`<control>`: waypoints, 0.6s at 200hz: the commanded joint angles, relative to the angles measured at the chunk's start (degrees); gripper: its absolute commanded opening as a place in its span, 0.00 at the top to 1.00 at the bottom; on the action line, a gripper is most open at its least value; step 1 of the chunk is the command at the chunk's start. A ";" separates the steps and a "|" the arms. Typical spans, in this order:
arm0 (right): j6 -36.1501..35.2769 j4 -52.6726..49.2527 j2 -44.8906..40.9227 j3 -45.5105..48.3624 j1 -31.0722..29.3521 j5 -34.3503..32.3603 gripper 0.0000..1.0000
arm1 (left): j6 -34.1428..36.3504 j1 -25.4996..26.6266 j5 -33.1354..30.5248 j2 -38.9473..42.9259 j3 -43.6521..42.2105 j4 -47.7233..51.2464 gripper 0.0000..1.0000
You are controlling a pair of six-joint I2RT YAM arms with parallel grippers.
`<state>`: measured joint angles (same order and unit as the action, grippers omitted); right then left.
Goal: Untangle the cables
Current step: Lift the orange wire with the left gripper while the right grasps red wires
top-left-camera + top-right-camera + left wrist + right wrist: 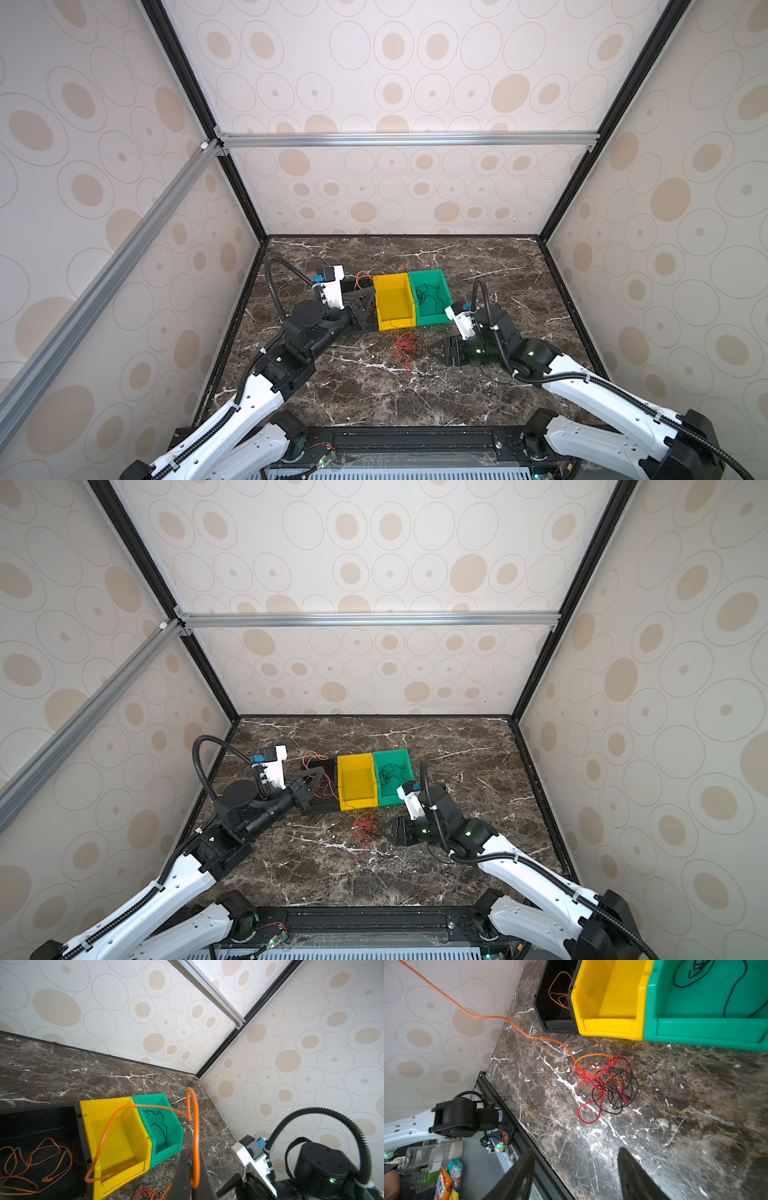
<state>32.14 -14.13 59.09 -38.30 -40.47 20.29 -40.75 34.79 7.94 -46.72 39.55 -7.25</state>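
My top views looked down from high over the whole worktop; both wrist cameras, low and close, shared the yellow bin.

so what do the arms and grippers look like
White shell links and black joints on the left arm and right arm, each with a thick black corrugated hose. The left gripper and right gripper are black with tapered fingers, behind white camera mounts. Small green lights dot the right arm.
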 commanded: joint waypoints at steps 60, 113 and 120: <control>-4.98 13.08 16.86 -10.32 -2.71 -0.53 0.31 | -0.53 3.46 3.29 -2.75 4.24 -2.06 1.00; -13.05 23.19 26.84 -11.43 -2.78 2.67 0.32 | -0.29 3.62 1.92 -2.25 8.78 -0.47 1.00; -13.23 24.77 28.18 -11.37 -2.84 3.30 0.32 | -0.34 3.54 1.63 -2.09 8.96 -0.23 1.00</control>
<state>23.11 4.25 83.11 -49.39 -42.81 21.52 -41.12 38.06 10.72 -49.91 45.34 -7.40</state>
